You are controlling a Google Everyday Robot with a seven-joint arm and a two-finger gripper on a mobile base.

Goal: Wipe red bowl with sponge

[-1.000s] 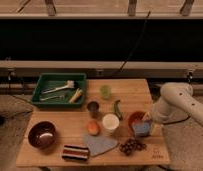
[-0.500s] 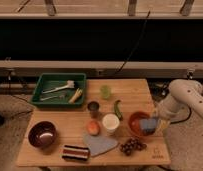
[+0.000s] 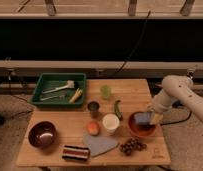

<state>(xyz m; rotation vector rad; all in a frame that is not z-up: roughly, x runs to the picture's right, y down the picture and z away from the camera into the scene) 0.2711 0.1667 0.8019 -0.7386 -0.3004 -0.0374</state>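
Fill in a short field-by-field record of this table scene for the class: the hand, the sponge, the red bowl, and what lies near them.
hand: at the table's right edge, over the bowl's right rim
sponge: small blue-grey block sponge, inside the bowl, at the hand
bowl: round shallow orange-red bowl, front right of the wooden table
left of bowl: white cup
in front of bowl: dark grape bunch
far left: maroon bowl
back left: green tray holding utensils

gripper (image 3: 154, 118) over red bowl (image 3: 141, 128) — white cup (image 3: 111, 122) alongside

no readable text, labels, brands or numbers on anything
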